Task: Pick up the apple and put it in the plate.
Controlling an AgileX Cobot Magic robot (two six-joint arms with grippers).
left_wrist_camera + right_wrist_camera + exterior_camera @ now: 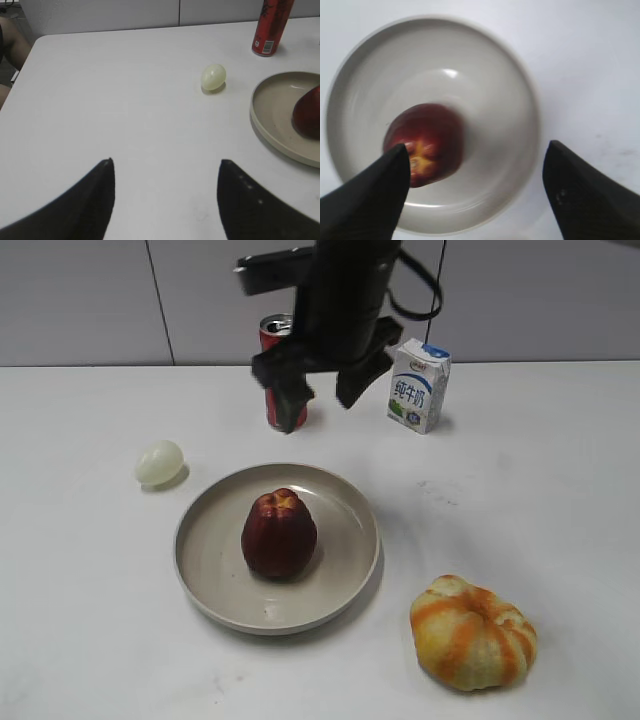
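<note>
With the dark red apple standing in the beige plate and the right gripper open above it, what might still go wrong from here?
1. The dark maroon bell-shaped apple stands upright on the smooth round beige plate; a nudge could probably tip or roll it.
2. The open right gripper hangs close to the red drink can and the small white-and-blue milk carton; a careless move away might knock either over.
</note>
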